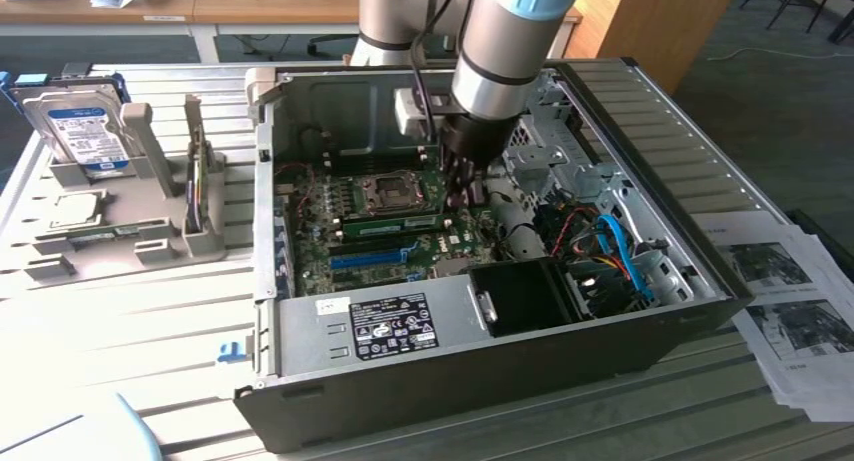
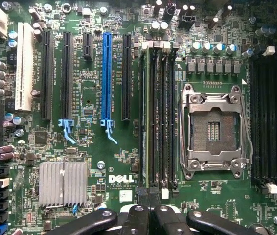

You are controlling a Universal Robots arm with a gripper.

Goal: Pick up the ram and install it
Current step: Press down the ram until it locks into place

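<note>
The ram (image 1: 395,222) is a thin green stick lying along a memory slot on the motherboard, beside the CPU socket (image 1: 394,189) inside the open computer case (image 1: 694,281). In the wrist view the ram (image 2: 149,117) sits edge-up in the slot nearest the blue expansion slot (image 2: 106,73). My gripper (image 1: 465,203) reaches down into the case just above the board. Its fingers are shut together, and the gripper (image 2: 148,198) is over one end of the ram. Whether they touch it I cannot tell. Nothing shows between the fingers.
A grey holder (image 1: 147,246) at the exterior view's left carries a silver hard drive (image 1: 80,126). The grey power supply (image 1: 387,321), a fan shroud (image 1: 534,296) and blue cables (image 1: 627,256) crowd the case. Printed sheets (image 1: 787,301) lie at the exterior view's right.
</note>
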